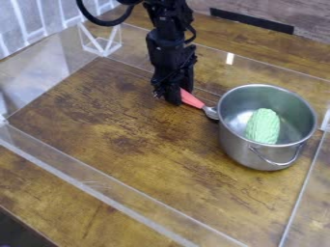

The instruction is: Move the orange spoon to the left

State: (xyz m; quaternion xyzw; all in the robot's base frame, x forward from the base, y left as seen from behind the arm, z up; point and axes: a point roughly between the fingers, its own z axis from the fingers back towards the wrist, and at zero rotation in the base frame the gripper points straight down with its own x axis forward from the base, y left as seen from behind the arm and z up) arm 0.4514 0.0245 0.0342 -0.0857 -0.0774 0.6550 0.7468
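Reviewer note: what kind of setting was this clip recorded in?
Likely a tabletop robot workspace rather than a real kitchen: a black robot arm reaches over a brown wood-look surface, with a metal pot holding a green ribbed object.

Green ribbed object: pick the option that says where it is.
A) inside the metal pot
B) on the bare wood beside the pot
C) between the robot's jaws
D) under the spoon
A: the green ribbed object lies within the rim of the metal pot, against its inner floor and side.
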